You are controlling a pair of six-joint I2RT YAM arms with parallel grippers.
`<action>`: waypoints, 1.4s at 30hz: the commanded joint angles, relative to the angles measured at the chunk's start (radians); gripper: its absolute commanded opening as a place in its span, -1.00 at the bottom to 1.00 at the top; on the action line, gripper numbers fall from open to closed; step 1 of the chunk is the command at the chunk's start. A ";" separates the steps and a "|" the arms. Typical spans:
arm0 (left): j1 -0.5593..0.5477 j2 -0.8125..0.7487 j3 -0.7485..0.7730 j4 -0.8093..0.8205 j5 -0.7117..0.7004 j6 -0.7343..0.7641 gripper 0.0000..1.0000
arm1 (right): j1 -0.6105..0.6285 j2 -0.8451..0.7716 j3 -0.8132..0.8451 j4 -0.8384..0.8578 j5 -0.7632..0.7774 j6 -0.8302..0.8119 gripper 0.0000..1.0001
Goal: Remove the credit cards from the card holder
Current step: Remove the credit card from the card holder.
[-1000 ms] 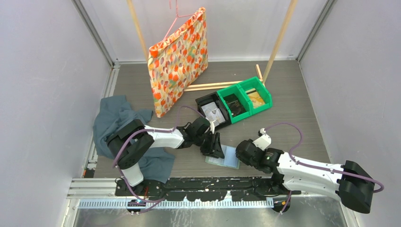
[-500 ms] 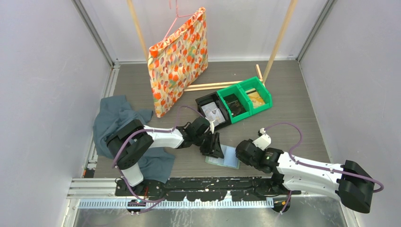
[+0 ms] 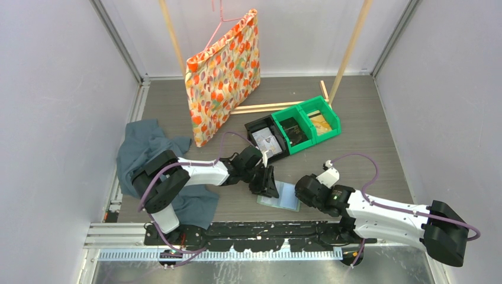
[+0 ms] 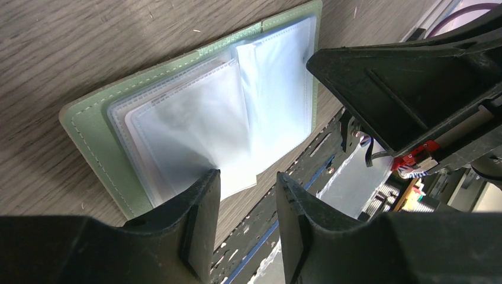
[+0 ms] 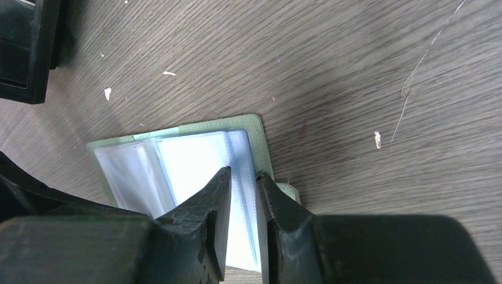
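The card holder (image 3: 280,197) lies open and flat on the table near the front edge, sage-green rim around pale clear sleeves (image 4: 195,124). No credit cards can be made out in the sleeves. My left gripper (image 3: 267,184) hangs over its left half; in the left wrist view the left gripper (image 4: 247,184) is open, one fingertip (image 4: 204,183) above the lower edge of a sleeve, nothing between the jaws. My right gripper (image 3: 300,193) is at the holder's right edge. In the right wrist view the right gripper (image 5: 243,177) stands narrowly open over the right-hand sleeve (image 5: 195,160).
A black bin (image 3: 266,139) with a pale flat item and two joined green bins (image 3: 311,124) stand behind the holder. A dark teal cloth (image 3: 145,148) lies left under the left arm. A patterned bag (image 3: 222,74) hangs on wooden poles at the back.
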 commanded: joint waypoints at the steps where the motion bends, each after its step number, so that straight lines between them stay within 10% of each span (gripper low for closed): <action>1: -0.001 -0.037 0.007 -0.011 -0.021 0.015 -0.17 | -0.002 0.019 -0.006 -0.053 -0.016 -0.015 -0.46; 42: 0.022 -0.062 -0.018 -0.003 -0.022 0.026 -0.19 | -0.002 0.017 -0.002 -0.067 -0.011 -0.015 -0.46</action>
